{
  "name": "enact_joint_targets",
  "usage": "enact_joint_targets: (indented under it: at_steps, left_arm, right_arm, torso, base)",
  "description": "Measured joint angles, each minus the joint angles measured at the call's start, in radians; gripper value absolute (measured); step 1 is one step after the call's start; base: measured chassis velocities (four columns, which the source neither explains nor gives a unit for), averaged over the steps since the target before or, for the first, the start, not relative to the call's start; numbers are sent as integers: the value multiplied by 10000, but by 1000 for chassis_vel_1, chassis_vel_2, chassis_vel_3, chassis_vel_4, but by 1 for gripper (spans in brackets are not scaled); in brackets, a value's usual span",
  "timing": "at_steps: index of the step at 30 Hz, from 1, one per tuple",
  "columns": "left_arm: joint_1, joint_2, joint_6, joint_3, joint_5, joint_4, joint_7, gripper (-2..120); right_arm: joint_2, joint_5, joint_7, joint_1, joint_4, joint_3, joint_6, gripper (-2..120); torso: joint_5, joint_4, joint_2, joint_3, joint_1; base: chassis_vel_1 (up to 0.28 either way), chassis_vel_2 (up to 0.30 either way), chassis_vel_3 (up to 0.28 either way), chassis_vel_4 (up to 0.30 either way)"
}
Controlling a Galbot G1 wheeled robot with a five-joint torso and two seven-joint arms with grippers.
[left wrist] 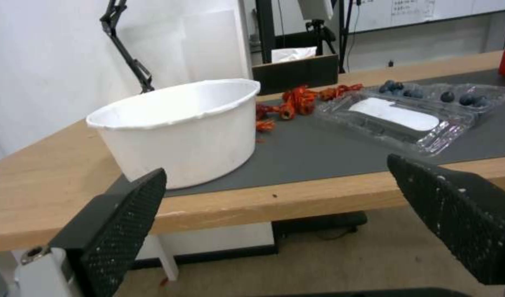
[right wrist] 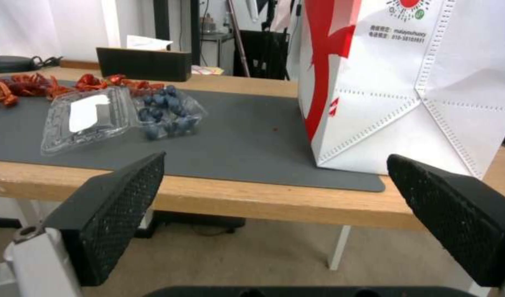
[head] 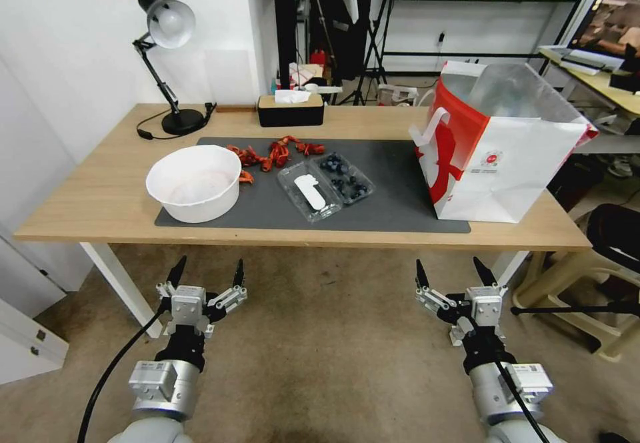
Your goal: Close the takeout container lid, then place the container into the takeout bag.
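My left gripper (head: 205,275) hangs at the lower left of the head view and my right gripper (head: 456,275) at the lower right, both below the tabletop (head: 100,196) edge, jaws spread wide and holding nothing. Beyond them, at the frame's centre, the container (head: 325,185) lies splayed open on the grey mat (head: 393,196). The lid (head: 308,191) lies flat on the left with its white label up. The berry tray (head: 345,177) lies on the right.

I judge it light, thin and springy, slick to the pads, easy to crush. I would lift the lid by its free left edge and later pinch the closed box across its short sides.

Its hinge and long axis run from upper left to lower right. The bag (head: 497,156) stands open-mouthed at the right, apart from the container.
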Motion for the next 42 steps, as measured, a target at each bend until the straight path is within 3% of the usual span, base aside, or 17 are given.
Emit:
enact_joint_targets:
  at_steps: [20,24,26,33,42]
  left_arm:
    - [0,16,16,17,-35,-6,-17,100]
    - [-33,242,336,287,-543,-203,-379,100]
    - [-106,675,951,812,-1488,-579,-1061,100]
    - [-233,1548,2075,1885,-3407,-1373,-2381,100]
    - [-185,1667,1987,2080,-3589,-1479,-2436,100]
  right_arm:
    - [1,-3,0,-2,0,-2,0,100]
    - [295,-436,-179,-378,119,-295,-6,100]
    - [951,-1382,-613,-1203,388,-963,-39,100]
    - [1104,-1622,-1047,-1267,474,-1047,271,100]
    - [1092,-1531,-1080,-1158,519,-894,505,100]
  torso:
    - [0,0,1,0,0]
    - [0,3,0,0,0]
    - [-3,-8,0,0,0]
    - [2,0,0,1,1]
    - [0,0,0,1,2]
  base:
    - [0,0,0,0]
    - [0,0,0,0]
    - [0,0,0,0]
    - [0,0,0,0]
    - [0,0,0,0]
